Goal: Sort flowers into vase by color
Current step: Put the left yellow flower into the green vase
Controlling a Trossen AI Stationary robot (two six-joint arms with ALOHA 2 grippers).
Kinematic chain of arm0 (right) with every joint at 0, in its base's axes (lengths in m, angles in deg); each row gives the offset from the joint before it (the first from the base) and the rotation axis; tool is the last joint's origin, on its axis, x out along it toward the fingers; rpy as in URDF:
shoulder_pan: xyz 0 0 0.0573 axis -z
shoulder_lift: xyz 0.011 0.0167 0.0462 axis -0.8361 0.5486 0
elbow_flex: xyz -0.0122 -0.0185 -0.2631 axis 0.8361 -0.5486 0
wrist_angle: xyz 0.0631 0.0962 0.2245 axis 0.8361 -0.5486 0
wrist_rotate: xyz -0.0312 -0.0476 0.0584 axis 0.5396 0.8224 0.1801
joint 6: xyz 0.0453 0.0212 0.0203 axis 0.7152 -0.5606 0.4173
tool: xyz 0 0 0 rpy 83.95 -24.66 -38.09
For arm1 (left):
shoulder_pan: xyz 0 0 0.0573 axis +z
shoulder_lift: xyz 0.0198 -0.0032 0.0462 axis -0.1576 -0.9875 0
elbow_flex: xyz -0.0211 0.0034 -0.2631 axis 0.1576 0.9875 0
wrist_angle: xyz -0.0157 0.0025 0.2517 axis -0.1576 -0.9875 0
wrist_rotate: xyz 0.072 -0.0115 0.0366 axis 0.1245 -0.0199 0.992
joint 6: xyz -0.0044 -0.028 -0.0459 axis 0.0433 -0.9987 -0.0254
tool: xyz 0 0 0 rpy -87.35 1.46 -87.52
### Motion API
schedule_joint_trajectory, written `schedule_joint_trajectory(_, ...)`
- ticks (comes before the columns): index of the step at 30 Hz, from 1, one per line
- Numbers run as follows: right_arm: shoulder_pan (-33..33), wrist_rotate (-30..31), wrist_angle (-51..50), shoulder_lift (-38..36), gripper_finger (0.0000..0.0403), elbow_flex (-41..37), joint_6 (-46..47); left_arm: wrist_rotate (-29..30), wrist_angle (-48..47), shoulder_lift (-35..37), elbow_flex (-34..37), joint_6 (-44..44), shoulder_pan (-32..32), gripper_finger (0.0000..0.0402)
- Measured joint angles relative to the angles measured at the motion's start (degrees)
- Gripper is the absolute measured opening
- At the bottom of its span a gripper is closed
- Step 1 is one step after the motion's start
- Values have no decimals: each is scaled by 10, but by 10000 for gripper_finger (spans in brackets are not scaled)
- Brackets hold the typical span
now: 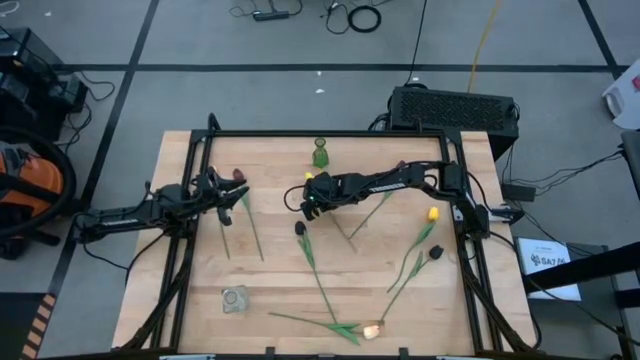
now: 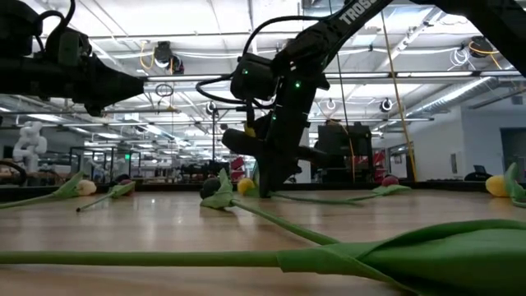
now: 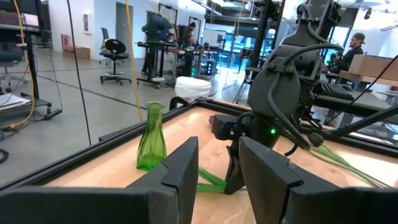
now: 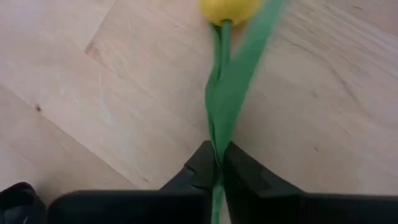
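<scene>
On the left half of the pale wooden plank table (image 1: 280, 290), the left end effector (image 1: 232, 196) is being held well above the boards with its fingers parted and nothing between them, beside a peach-pink artificial tulip (image 1: 238, 175) whose thin green stem is lying toward the near edge. Near that edge a short clear glass vase (image 1: 235, 299) is standing, well apart from it. At the far edge, near the middle, a slender green glass vase (image 1: 320, 152) with a flared neck is standing upright. Just in front of it, the right end effector (image 1: 309, 203) is being pressed down to the table, its dark fingers (image 4: 244, 169) closed on the stem of a yellow artificial tulip (image 4: 226, 9) a little below the head, with a long flat leaf caught alongside. To the right, another yellow tulip (image 1: 432, 213), a near-black one (image 1: 436, 252) and further stems are lying scattered.

A slip is the likely risk: the stem is thin, smooth plastic, and the soft leaf pinched with it could be letting it slide or rotate once lifted. The head-heavy flower may be drooping when raised, making the narrow green neck hard to thread, and a nudge could be tipping that light, tall vase over.
</scene>
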Motion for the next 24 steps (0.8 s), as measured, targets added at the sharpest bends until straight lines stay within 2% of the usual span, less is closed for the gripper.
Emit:
schedule_joint_trajectory(5,2,-25,-16,-8,8,17,22,0,0,0,0,0,0,123)
schedule_joint_trajectory(11,-14,-29,-42,-46,3,60,-11,0,0,0,0,0,0,123)
schedule_joint_trajectory(15,-33,43,-32,-103,2,90,-34,0,0,0,0,0,0,123)
schedule_joint_trajectory(24,-79,202,-13,-228,1,96,-103,0,0,0,0,0,0,123)
